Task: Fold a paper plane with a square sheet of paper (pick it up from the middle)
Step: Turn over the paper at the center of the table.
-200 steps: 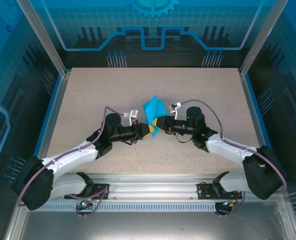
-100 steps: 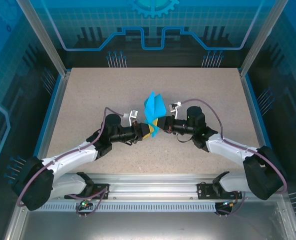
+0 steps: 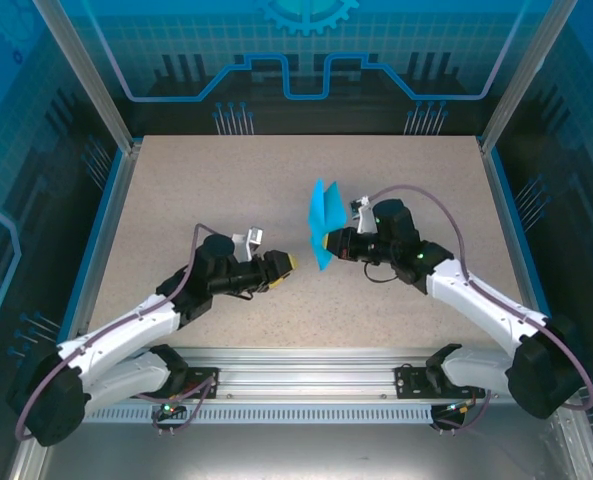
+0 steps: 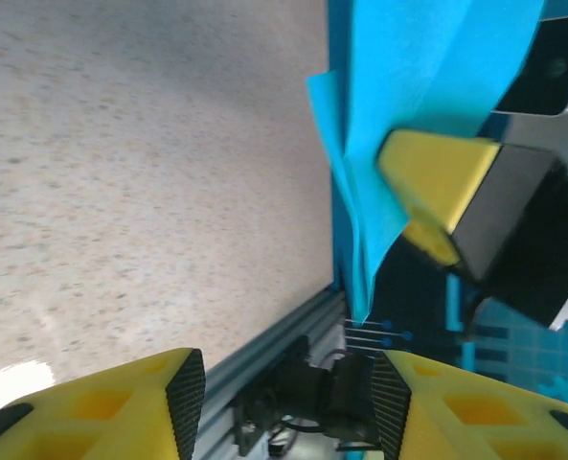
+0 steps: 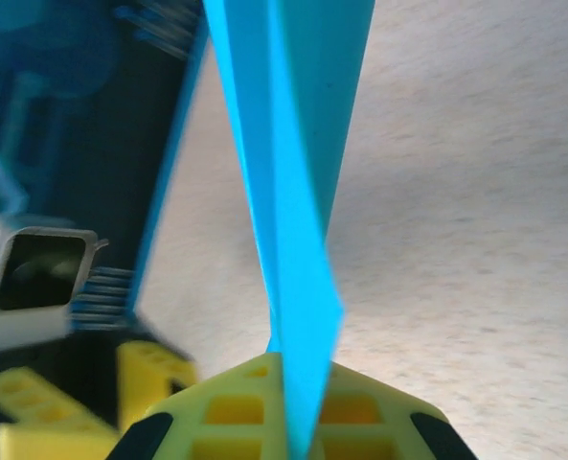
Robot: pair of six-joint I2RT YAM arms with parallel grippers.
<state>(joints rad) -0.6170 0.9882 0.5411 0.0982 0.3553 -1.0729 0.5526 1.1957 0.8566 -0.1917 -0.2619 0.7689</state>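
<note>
Left arm [image 3: 136,325]: reaches from its base at the near left corner in toward the middle of the table [image 3: 206,190], forearm well above the surface.
Left gripper [image 3: 287,264]: its yellow tips point right, toward the other gripper. In the left wrist view its two fingers [image 4: 102,402] stand well apart with nothing between them, so it is wide and holds nothing.
Gap between the grippers: from above, the left tips are near the sheet but clear of it, with bare tabletop showing between them.
Sheet of paper [image 3: 325,218]: teal-blue and folded into layers, lifted off the table near its middle and standing roughly upright on edge. It rises above the right gripper and a short pointed part hangs below it. In the right wrist view the layers [image 5: 293,144] fan out upward from the fingertips.
Right gripper [image 3: 328,243]: points left, pinched narrow on the lower part of the sheet. Its yellow finger [image 4: 435,177] presses flat against the paper.
Right arm [image 3: 476,300]: comes in from the near right corner, elbow raised, with a purple cable looping over the wrist.
</note>
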